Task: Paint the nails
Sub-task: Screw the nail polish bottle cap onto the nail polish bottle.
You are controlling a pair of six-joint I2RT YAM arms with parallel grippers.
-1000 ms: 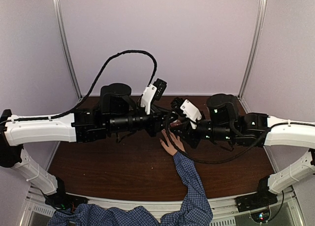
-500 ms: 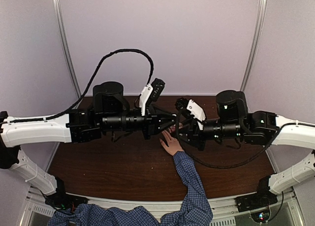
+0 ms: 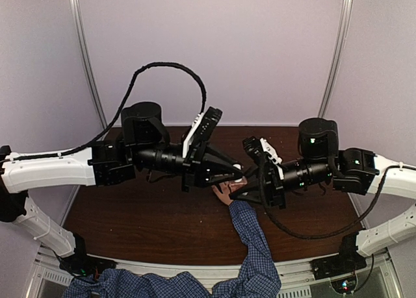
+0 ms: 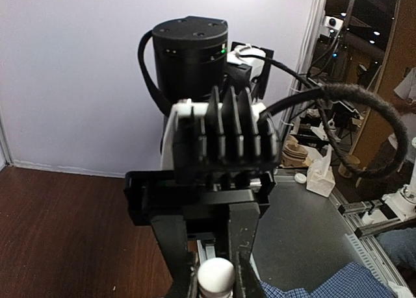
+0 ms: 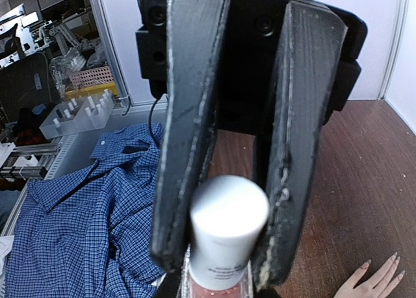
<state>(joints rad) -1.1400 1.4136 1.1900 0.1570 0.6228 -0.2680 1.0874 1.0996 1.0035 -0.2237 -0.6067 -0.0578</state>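
Observation:
A light-skinned hand [image 3: 223, 195] in a blue checked sleeve [image 3: 252, 241] lies flat on the brown table [image 3: 143, 220], its fingers mostly hidden under the two grippers. My left gripper [image 3: 235, 173] hangs well above the fingers, shut on a white round-topped cap [image 4: 216, 274] that sits between its black fingers [image 4: 177, 259]. From the right, my right gripper [image 3: 242, 191] is shut on a nail-polish bottle [image 5: 218, 286] with pink liquid and a white cap [image 5: 227, 223]. Pinkish nails [image 5: 392, 256] show at the lower right of the right wrist view, clear of the bottle.
The person's blue checked shirt [image 3: 162, 286] fills the near edge, between the arm bases. A black cable [image 3: 169, 67] loops high over the left arm. Pale walls close the table in at the back and sides.
The left gripper has risen a little and moved toward the near edge. The right arm has drawn back to the right while its gripper rose a little and moved toward the near edge. Both stay shut.

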